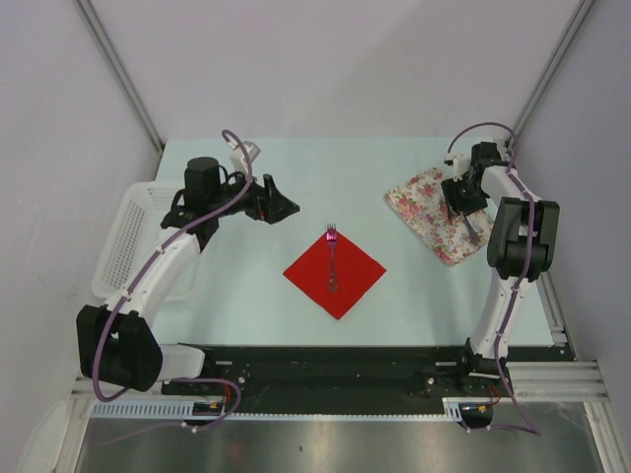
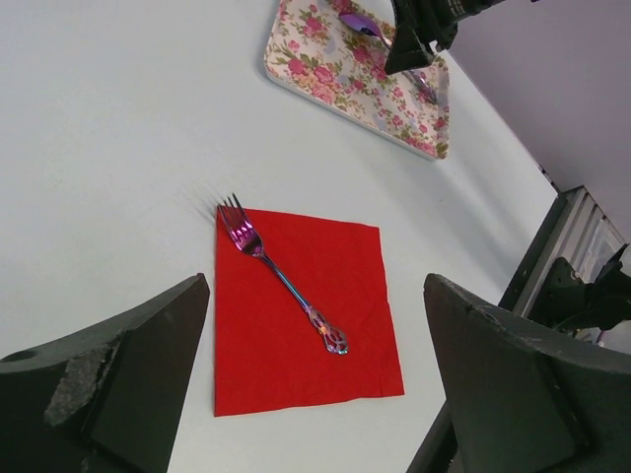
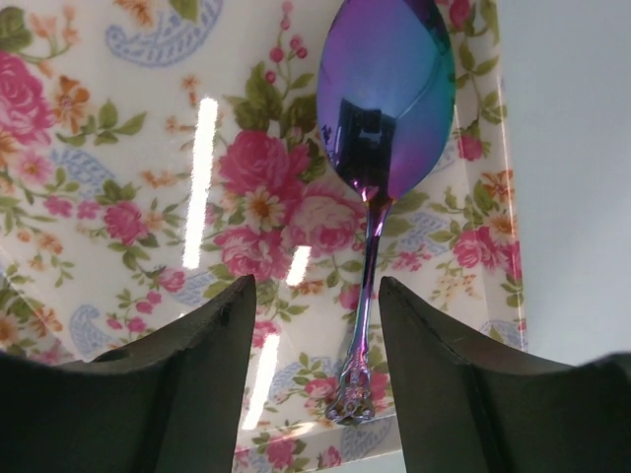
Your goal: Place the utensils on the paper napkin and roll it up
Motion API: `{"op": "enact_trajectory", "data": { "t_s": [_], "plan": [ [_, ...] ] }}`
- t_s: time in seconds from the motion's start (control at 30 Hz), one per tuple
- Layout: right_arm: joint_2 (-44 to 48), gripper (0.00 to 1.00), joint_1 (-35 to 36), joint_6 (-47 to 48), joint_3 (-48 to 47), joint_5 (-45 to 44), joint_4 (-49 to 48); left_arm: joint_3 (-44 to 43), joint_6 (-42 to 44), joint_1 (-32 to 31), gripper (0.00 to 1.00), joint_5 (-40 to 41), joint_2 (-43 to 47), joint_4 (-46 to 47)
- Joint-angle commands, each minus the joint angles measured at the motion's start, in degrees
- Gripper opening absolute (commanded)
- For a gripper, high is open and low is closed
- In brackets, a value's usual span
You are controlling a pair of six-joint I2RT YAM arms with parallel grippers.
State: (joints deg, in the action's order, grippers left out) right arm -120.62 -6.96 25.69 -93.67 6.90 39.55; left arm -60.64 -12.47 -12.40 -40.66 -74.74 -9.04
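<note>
The red paper napkin (image 1: 335, 273) lies flat in the middle of the table, set as a diamond. The pink-purple fork (image 1: 332, 258) lies on it, tines pointing far and just over the far corner. In the left wrist view the napkin (image 2: 296, 335) and fork (image 2: 286, 286) show ahead. My left gripper (image 1: 281, 207) is open and empty, up left of the napkin. The spoon (image 3: 385, 99), its shiny bowl purple-blue here, lies on the floral tray (image 3: 118, 197). My right gripper (image 3: 317, 291) is open just above it, fingers either side of the handle, not touching.
The floral tray (image 1: 424, 212) sits at the right rear of the table, close to the right wall. A white plastic basket (image 1: 123, 236) stands at the left edge. A black rail runs along the near edge by the arm bases.
</note>
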Motion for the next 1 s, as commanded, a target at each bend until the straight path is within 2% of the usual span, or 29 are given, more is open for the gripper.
{"op": "enact_trajectory", "data": {
  "t_s": [0.0, 0.03, 0.17, 0.3, 0.33, 0.37, 0.53, 0.63, 0.67, 0.73, 0.77, 0.83, 0.97],
  "plan": [
    [-0.67, 0.53, -0.42, 0.68, -0.47, -1.8, -4.3, 0.35, -0.8, 0.1, 0.95, -2.31, -0.23, 3.23],
    [-0.76, 0.52, -0.42, 0.76, -0.2, -1.89, -4.92, 0.35, -0.8, 0.1, 0.95, -2.4, -0.32, 3.32],
    [-1.99, 0.34, -0.69, 0.41, -0.11, -2.5, -5.54, 0.44, -1.06, 0.1, 0.95, -2.05, -0.49, 3.94],
    [-2.6, 0.22, -1.39, 0.23, -0.38, -1.71, -5.1, 1.14, -2.9, 0.45, 0.96, -1.0, -0.32, 5.43],
    [-2.43, 0.14, -1.48, 0.23, -0.55, -1.36, -4.66, 1.58, -3.17, 0.54, 0.96, -0.91, -0.32, 5.78],
    [-2.17, 0.0, -1.56, 0.23, -0.64, -0.92, -4.31, 1.67, -3.44, 0.63, 0.97, -0.82, -0.23, 6.05],
    [3.88, 0.0, -1.39, -1.17, -1.69, 5.3, -1.24, 2.63, -2.65, 1.41, 1.0, -0.64, 2.57, 7.28],
    [9.07, 0.0, -0.95, -4.15, -4.93, 16.63, 3.76, 2.64, -0.2, 2.03, 1.0, -2.13, 3.46, 5.88],
    [11.0, 0.0, -0.77, -5.9, -5.82, 24.49, 5.35, 2.63, 2.77, 2.12, 1.0, -2.57, 4.33, 5.35],
    [12.77, 0.0, -0.16, -8.1, -7.22, 33.93, 9.92, 2.9, 6.82, 2.21, 1.0, -3.02, 5.65, 4.82],
    [13.65, 0.0, 1.32, -9.25, -7.06, 42.06, 10.63, 3.33, 10.59, 2.21, 1.0, -3.19, 7.22, 5.25],
    [16.46, 0.0, 3.35, -13.46, -6.01, 49.41, 11.07, 5.34, 12.73, 2.3, 1.0, -4.85, 9.07, 6.74],
    [20.15, 0.0, 12.13, -21.81, -0.66, 68.89, 8.54, 9.57, 20.35, 2.03, 1.0, -7.31, 14.88, 14.55]
  ]
}}
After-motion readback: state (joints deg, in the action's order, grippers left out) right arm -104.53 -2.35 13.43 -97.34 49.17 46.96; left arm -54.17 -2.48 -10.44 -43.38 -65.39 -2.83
